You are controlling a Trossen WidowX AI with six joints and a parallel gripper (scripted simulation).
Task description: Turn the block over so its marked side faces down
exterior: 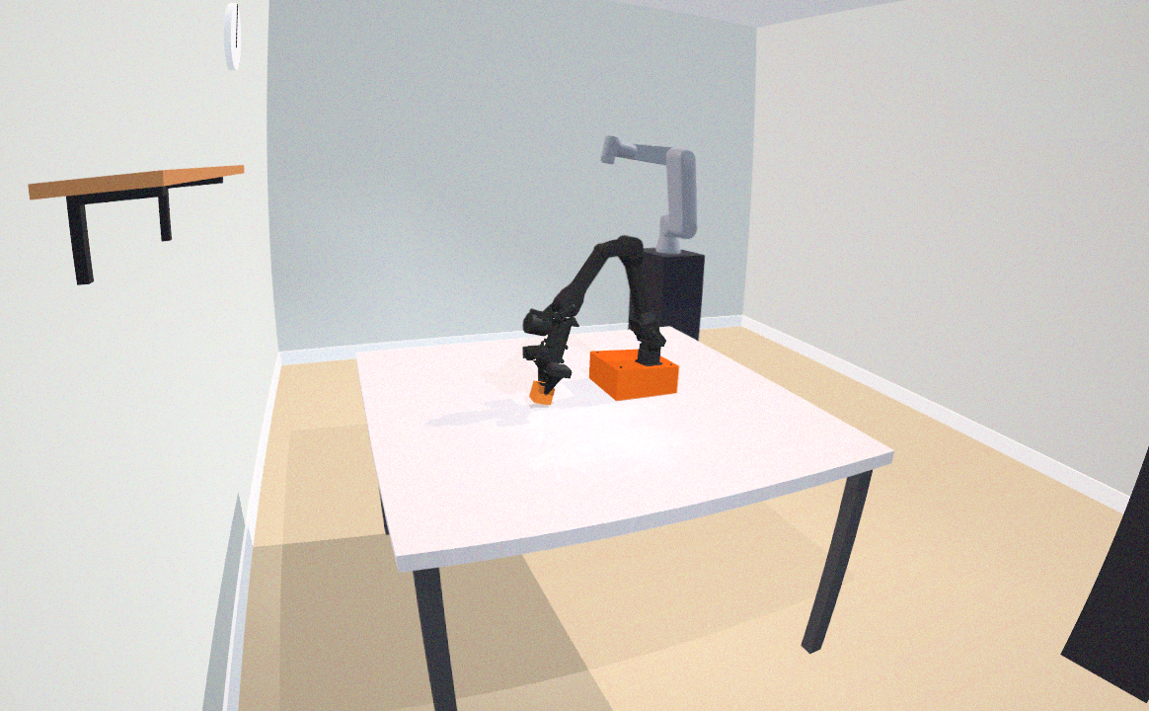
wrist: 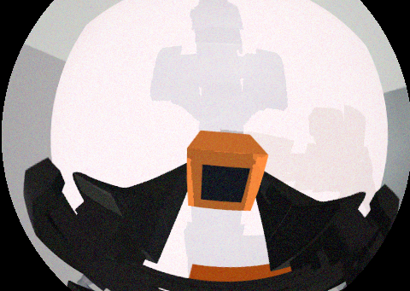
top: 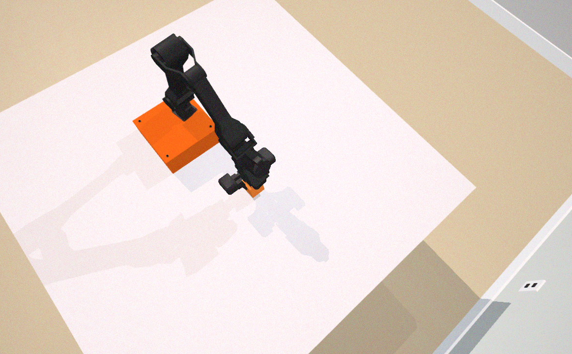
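While the jaws [top: 249, 185] [exterior: 545, 389] grip the orange block [top: 255, 189] [exterior: 540, 395] [wrist: 225, 143], orange base [top: 154, 136] [exterior: 647, 383] [wrist: 231, 272] nearby, grey arm [exterior: 683, 195] behind, shelf [exterior: 132, 183] on wall

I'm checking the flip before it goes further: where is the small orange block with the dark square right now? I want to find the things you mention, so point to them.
In the wrist view, the small orange block [top: 255, 190] [exterior: 541, 394] [wrist: 227, 143] sits near centre, clamped between the black gripper's [wrist: 226, 180] fingers.

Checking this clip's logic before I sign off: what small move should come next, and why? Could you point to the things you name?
Probably rotate the tool [top: 248, 182] [exterior: 544, 389] [wrist: 224, 171] further while keeping its grip: the orange block [top: 255, 189] [exterior: 540, 394] [wrist: 224, 143] is tilted between the fingers, and its dark-marked face looks back toward the wrist camera, not down at the table [top: 367, 185] [exterior: 650, 468] [wrist: 128, 112].
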